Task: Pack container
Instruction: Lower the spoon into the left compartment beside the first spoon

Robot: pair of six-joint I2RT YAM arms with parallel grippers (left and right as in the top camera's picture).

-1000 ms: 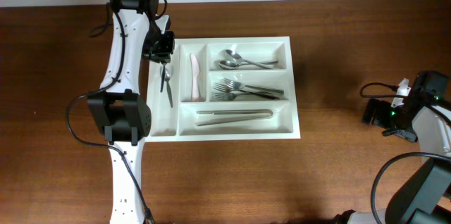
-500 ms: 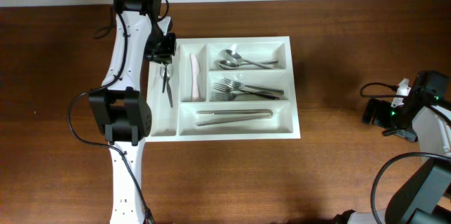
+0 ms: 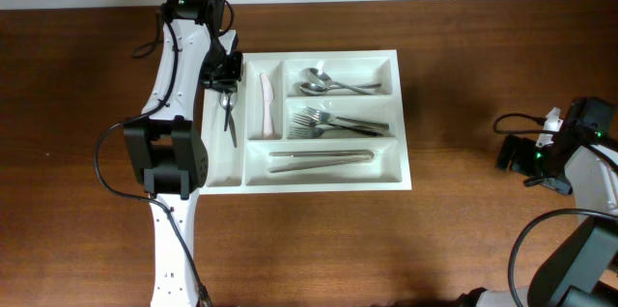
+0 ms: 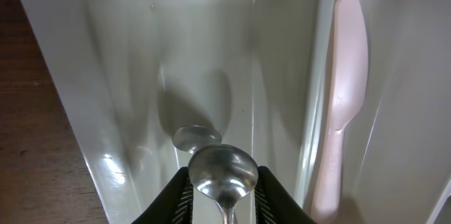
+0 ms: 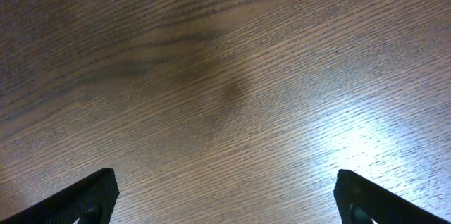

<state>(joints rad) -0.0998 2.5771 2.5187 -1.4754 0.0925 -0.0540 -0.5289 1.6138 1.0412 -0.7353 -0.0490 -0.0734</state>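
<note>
The white cutlery tray, the container, lies in the middle of the table. My left gripper is above its leftmost narrow compartment and is shut on a metal spoon. The spoon's bowl sits between the fingers, and its handle hangs down into that compartment. A pale pink knife lies in the second narrow compartment and also shows in the left wrist view. My right gripper is open and empty over bare wood at the far right.
The long compartments hold spoons, forks and a pair of metal chopsticks. A black cable loops near the right arm. Brown wooden table lies all around the tray.
The left arm's upper part has shifted slightly right. The spoon stays gripped over the leftmost compartment, almost unmoved. The right arm has not moved.
</note>
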